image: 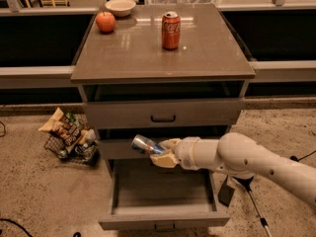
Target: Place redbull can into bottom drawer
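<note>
My gripper is shut on the redbull can, a slim silver and blue can held on its side with its silver top pointing left. It hangs in front of the middle drawer, just above the back of the bottom drawer. The bottom drawer is pulled out and shows a plain flat inside with nothing in it. My white arm reaches in from the right.
A red Coca-Cola can, an apple and a bowl stand on the cabinet top. The top drawer is slightly open. A wire basket of snack bags sits on the floor at left. A stand leg is at right.
</note>
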